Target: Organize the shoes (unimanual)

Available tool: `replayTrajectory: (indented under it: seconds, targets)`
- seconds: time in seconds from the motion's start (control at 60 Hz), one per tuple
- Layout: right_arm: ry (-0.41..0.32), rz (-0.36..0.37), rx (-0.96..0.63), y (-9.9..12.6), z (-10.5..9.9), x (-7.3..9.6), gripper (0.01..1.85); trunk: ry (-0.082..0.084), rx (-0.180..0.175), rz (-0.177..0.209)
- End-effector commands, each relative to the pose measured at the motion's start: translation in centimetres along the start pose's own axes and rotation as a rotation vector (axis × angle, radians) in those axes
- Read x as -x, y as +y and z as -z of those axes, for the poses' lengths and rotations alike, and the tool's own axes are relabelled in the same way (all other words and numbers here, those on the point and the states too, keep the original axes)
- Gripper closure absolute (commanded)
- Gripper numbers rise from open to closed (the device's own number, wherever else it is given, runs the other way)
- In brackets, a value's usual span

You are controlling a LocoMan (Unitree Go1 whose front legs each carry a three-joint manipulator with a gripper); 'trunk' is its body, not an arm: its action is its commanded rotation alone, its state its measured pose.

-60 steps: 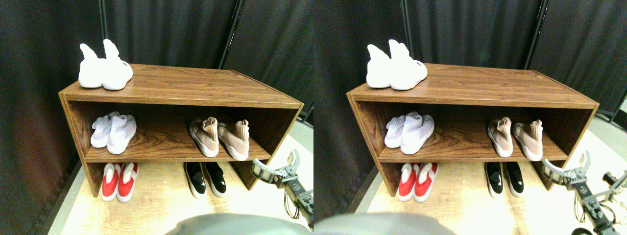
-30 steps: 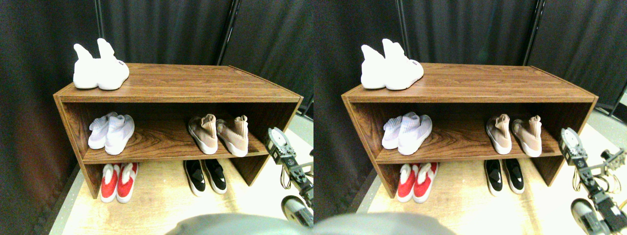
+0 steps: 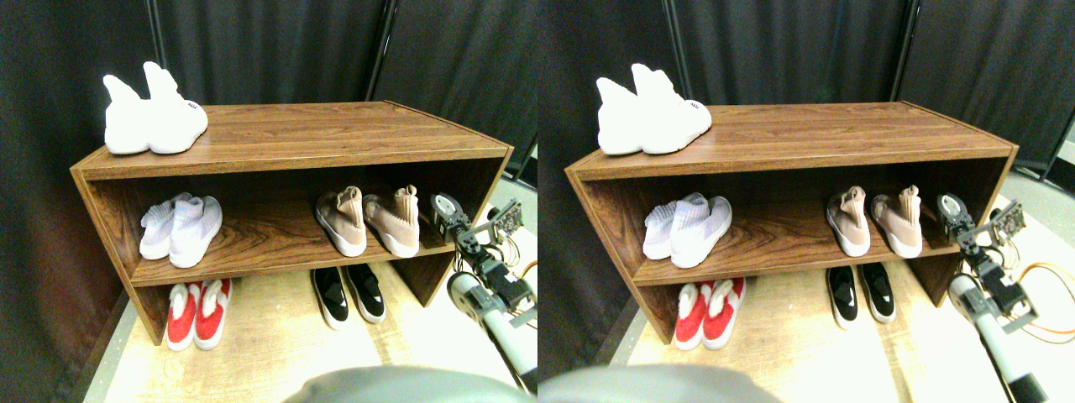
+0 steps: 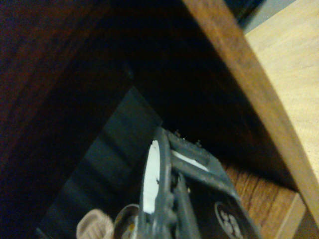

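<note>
The beige pair of shoes (image 3: 369, 220) stands on the right part of the middle shelf, heels and cuffs toward me. On the floor below it, under the shelf unit, stands the black pair (image 3: 348, 294). My right gripper (image 3: 443, 211) is raised at the right end of the middle shelf, just right of the beige pair and apart from it, with nothing held. The wrist view looks into the dark shelf interior, and a beige cuff (image 4: 94, 225) shows at the picture's edge beside the jaw frame.
The wooden shelf unit (image 3: 285, 130) carries an all-white high-cuff pair (image 3: 153, 113) on top at the left. A pale lavender-white pair (image 3: 180, 228) is on the middle shelf's left, and a red-and-white pair (image 3: 195, 312) is on the floor. The side panel (image 4: 249, 84) runs close to the gripper. Dark curtains hang behind.
My gripper rose from floor height beside the shelf's right panel and moved left into the right end of the middle shelf. The camera view shifted too; the shoes have not moved.
</note>
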Motion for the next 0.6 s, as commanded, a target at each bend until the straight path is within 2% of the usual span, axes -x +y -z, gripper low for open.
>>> replayTrajectory:
  seconds: [0.017, 0.167, 0.367, 0.467, 0.6]
  targets:
    - [-0.017, -0.002, 0.004, 0.0, 0.2, -0.8, 1.8, -0.012, 0.032, 0.01]
    - [-0.025, 0.031, -0.013, 0.1, 1.4, -0.9, 1.8, -0.013, 0.043, -0.001]
    - [0.02, 0.044, -0.013, -0.1, 3.1, -0.9, 1.8, -0.01, 0.055, -0.016]
    - [0.014, 0.067, -0.053, -0.2, 3.8, -0.9, 1.8, -0.007, 0.062, -0.024]
    - [0.044, 0.071, -0.047, -0.1, 5.2, -0.4, 1.8, -0.004, 0.074, -0.038]
